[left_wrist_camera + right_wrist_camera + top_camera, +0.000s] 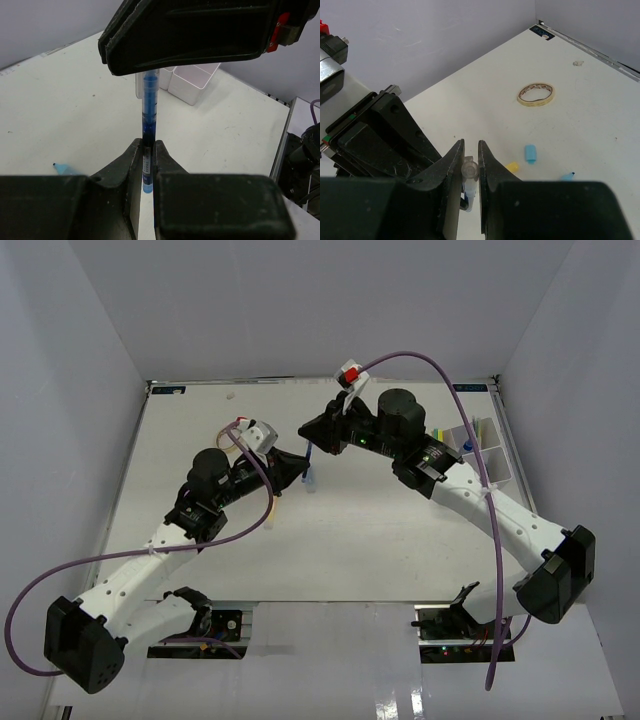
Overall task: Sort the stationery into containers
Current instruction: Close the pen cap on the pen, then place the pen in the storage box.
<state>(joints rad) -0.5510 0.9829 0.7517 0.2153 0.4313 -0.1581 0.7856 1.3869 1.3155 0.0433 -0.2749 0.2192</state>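
A blue pen [149,107] with a clear cap [470,170] stands between both grippers over the middle of the table. My left gripper [148,150] is shut on the pen's lower barrel. My right gripper [470,150] is shut on the capped end from the other side. From above, the two grippers meet tip to tip, left [296,466] and right [312,432], with the pen [309,470] between them. The white divided containers [482,454] sit at the far right, with some items inside; the left wrist view shows them [192,80] behind the pen.
On the table beyond the right gripper lie a roll of tan tape, a light-blue cap [530,153], a yellow cap [512,166] and a blue tip [567,176]. The left wrist view shows the same blue tip [62,168] at the left. Grey walls enclose the table.
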